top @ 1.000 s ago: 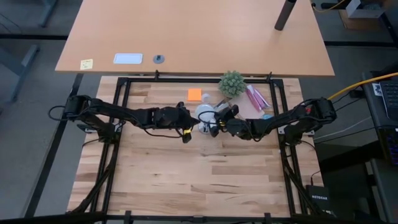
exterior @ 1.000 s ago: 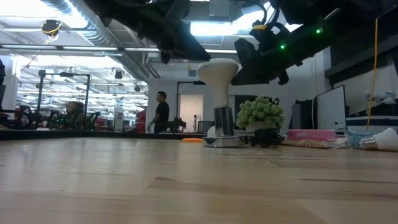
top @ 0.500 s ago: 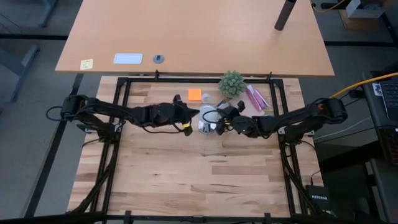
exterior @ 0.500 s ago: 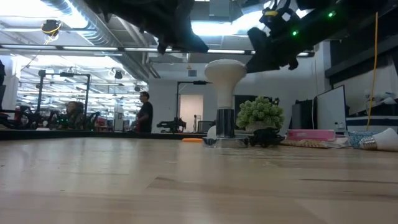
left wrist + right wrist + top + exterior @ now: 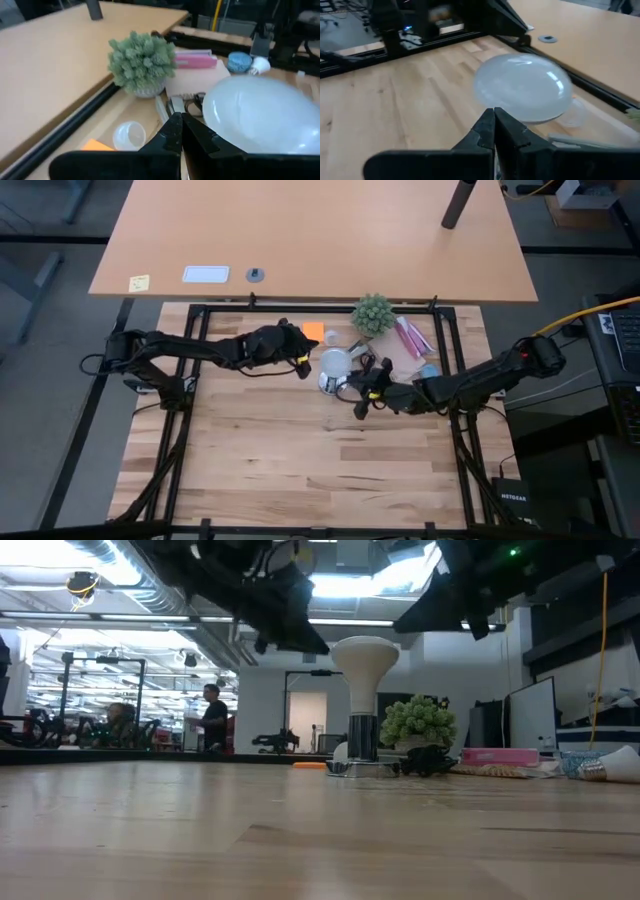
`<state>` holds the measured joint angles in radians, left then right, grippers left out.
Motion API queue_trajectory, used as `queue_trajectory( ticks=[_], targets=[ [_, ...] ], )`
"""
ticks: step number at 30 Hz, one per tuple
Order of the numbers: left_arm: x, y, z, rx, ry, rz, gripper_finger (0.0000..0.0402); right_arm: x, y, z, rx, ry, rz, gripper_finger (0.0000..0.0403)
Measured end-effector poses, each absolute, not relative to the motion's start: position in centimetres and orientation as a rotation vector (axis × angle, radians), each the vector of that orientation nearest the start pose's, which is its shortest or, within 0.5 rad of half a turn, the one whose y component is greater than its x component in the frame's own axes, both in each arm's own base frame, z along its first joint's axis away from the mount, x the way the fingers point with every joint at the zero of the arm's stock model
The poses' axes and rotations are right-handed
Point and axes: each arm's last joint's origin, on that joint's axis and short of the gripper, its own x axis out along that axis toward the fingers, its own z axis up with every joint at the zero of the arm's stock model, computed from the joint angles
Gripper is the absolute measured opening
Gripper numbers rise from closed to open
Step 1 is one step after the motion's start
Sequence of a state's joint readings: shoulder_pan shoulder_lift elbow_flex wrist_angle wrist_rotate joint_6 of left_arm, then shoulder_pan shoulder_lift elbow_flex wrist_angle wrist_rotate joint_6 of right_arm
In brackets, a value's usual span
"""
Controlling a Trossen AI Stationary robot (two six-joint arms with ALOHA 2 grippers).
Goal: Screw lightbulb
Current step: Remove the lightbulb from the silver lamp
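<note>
Near the worktop's back edge the lightbulb stands upright on its base; both grippers, left and right, sit beside it with fingers clenched, grasping nothing.

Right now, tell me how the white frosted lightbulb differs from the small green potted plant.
The white frosted lightbulb is smooth and pear-shaped; the small green potted plant is bushy and rounded. The lightbulb rises higher than the plant. The lightbulb stands in a shiny silver base; the plant sits nearer the table's far edge. Both stand upright.
</note>
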<state>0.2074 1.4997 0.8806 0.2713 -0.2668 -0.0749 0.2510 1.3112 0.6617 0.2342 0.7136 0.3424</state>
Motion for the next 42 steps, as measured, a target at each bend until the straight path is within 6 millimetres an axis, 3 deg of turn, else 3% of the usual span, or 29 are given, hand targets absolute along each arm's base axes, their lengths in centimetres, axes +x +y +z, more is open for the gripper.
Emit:
queue_trajectory(
  ticks=[9, 19, 36, 42],
  targets=[
    [33.4, 7.6, 21.7, -0.08, 0.338, 0.408, 0.0, 26.3, 4.8, 21.6, 0.149, 0.308, -0.529, 0.0005],
    [33.7, 6.8, 21.5, -0.075, 0.339, 0.386, 0.0, 27.2, 2.8, 19.3, 0.131, 0.396, -0.634, 0.0005],
    [33.9, 3.7, 20.8, -0.13, 0.4, 0.303, 0.0, 27.5, -1.2, 19.3, 0.17, 0.392, -0.759, 0.0005],
    [34.0, 3.4, 21.0, -0.124, 0.379, 0.313, 0.0, 27.5, -1.3, 19.3, 0.183, 0.394, -0.736, 0.0005]
  ],
)
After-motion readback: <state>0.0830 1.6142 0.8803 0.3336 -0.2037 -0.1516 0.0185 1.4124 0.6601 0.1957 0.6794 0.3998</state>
